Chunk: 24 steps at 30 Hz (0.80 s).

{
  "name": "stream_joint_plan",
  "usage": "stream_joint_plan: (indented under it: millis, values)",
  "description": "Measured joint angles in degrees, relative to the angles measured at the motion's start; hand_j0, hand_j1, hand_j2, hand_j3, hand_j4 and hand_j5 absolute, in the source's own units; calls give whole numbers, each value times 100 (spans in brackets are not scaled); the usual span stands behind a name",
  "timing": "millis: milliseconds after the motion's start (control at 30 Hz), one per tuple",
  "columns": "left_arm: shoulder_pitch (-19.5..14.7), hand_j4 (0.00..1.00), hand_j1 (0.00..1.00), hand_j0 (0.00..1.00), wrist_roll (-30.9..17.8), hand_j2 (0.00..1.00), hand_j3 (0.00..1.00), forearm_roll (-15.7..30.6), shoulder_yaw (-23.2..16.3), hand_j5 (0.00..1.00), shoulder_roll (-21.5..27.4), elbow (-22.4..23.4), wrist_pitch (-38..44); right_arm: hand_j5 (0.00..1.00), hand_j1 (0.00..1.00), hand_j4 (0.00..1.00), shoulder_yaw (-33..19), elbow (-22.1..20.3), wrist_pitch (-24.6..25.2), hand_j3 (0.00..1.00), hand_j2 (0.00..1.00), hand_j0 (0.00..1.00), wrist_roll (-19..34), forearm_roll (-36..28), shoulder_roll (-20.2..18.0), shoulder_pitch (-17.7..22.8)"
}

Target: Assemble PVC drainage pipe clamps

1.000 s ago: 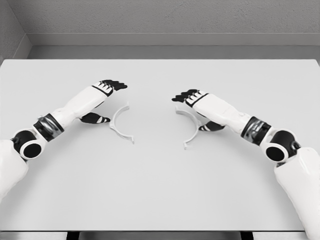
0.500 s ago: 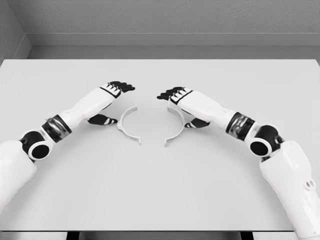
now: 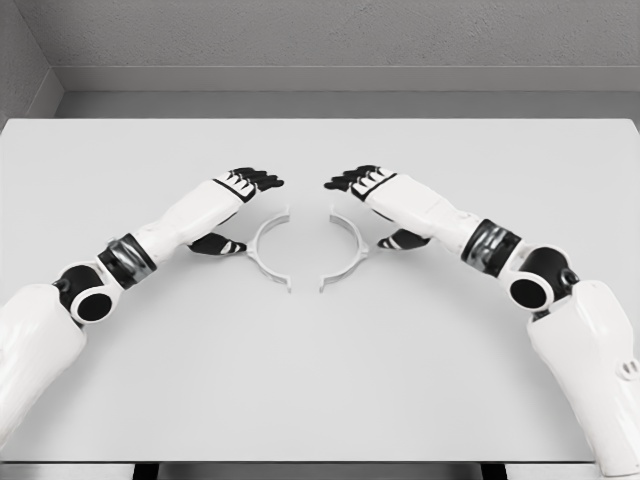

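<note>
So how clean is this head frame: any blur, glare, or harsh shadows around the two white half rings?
Head view: sharp throughout, no motion blur, no glare. Lighting is flat and even; only faint soft shadows under the left hand and right hand. The left half ring and right half ring have low contrast against the pale table.

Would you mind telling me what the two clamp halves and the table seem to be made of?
Left clamp half and right clamp half: probably white plastic, thin matte arcs without metallic glint. Table: smooth pale grey, matte and grainless; material unclear in this render.
</note>
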Motion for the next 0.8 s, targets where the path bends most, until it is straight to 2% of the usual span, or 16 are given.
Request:
stream_joint_plan:
  millis: [167, 200, 267, 400, 533, 633, 800]
  values:
    - [0, 100, 100, 100, 0, 100, 100, -7, -4, 100, -73, -5, 0, 100, 100, 100, -46, 183, -6, 100, 100, 100, -5, 2, 3, -9]
    - [0, 100, 100, 100, 0, 100, 100, -20, -4, 100, -85, -5, 0, 100, 100, 100, -290, 127, -37, 100, 100, 100, 5, -17, -22, 26]
    - [0, 100, 100, 100, 0, 100, 100, -50, -3, 100, -120, -6, 0, 100, 100, 100, -1044, -300, -154, 100, 100, 100, 248, -275, -127, 175]
    - [9, 100, 100, 100, -1, 100, 100, -74, 0, 100, -158, -10, 0, 100, 100, 100, -2074, -1096, -308, 100, 100, 100, 704, -1324, -831, 1089]
    - [53, 100, 100, 100, 0, 100, 100, -82, -1, 100, -169, -46, 0, 100, 100, 100, -2674, -1325, -362, 100, 100, 100, 842, -1721, -1156, 1810]
    - [97, 100, 100, 100, 1, 100, 100, -86, -4, 100, -172, -117, 0, 100, 100, 100, -3082, -1305, -370, 100, 100, 100, 872, -1824, -1215, 1819]
    - [105, 100, 100, 100, 0, 100, 100, -86, -6, 100, -173, -170, 0, 100, 100, 100, -3260, -1283, -376, 100, 100, 100, 892, -1863, -1239, 1802]
